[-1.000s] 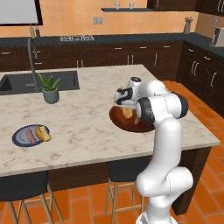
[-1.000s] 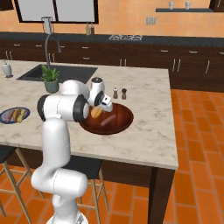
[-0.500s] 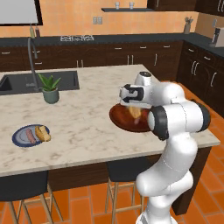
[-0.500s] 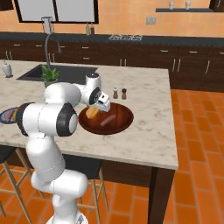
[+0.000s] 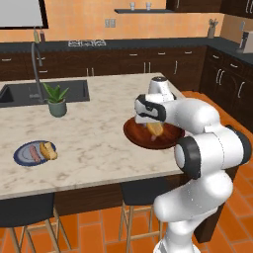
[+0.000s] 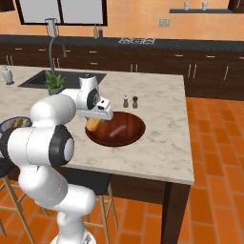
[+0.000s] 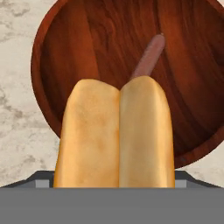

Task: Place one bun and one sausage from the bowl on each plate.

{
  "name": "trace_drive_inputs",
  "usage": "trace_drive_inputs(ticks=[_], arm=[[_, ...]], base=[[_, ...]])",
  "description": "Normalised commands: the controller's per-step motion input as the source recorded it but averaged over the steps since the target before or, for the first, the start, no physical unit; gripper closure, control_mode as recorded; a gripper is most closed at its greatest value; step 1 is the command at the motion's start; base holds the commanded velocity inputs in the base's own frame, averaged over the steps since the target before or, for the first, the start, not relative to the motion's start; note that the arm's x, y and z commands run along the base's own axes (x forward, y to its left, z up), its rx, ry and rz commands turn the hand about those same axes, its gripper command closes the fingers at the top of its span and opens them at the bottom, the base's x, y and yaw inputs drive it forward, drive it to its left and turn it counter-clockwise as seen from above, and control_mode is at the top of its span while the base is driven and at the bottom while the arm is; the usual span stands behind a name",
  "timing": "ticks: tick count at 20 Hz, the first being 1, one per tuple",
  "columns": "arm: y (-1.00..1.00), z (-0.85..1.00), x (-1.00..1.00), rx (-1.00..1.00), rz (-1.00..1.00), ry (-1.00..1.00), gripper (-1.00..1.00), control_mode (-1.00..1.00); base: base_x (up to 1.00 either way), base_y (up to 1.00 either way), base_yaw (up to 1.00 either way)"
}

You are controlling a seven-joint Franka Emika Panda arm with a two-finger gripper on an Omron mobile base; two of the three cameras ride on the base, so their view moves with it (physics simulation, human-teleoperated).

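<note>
The dark reddish-brown bowl [image 5: 168,140] [image 6: 128,135] [image 7: 57,52] sits on the marble island near its right end. My gripper [image 5: 154,124] [image 6: 95,119] hangs over the bowl's left part, shut on a golden bun [image 5: 156,129] [image 6: 93,124] [image 7: 116,135] that is lifted just above the wood. The bun hides my fingertips in the hand view. One sausage [image 6: 116,129] [image 7: 148,57] lies in the bowl beyond the bun. Far to the left, a dark blue plate [image 5: 20,157] [image 6: 5,125] carries a bun [image 5: 48,150] and a sausage [image 5: 33,152].
A potted plant [image 5: 57,99] [image 6: 55,83] stands beside the sink [image 5: 29,91] and its faucet [image 5: 35,59]. Salt and pepper shakers [image 6: 130,101] stand just behind the bowl. Dark stools [image 5: 29,212] are tucked under the island's near edge.
The arm's elbow and upper links have swung round toward the cameras. The hand has stayed over the bowl with the bun under it, shifting only slightly.
</note>
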Motion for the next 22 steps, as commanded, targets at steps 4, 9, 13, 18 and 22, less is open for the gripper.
trace_drive_inputs(ticks=[4, 9, 13, 18, 22], arm=[[-0.05, 0.17, -0.21, 0.06, 0.07, 0.01, 1.00, -1.00], [-0.08, 0.00, -0.17, 0.05, 0.06, 0.00, 1.00, -1.00], [0.00, 0.07, 0.00, 0.00, 0.00, 0.00, 1.00, 1.00], [0.00, 0.00, 0.00, 0.00, 0.00, 0.00, 1.00, 1.00], [0.00, 0.00, 0.00, 0.00, 0.00, 0.00, 1.00, 1.00]], base=[[0.00, 0.00, 0.00], [0.00, 0.00, 0.00], [-0.03, 0.03, 0.00], [-0.34, 0.79, 0.01], [0.00, 1.00, 0.00]])
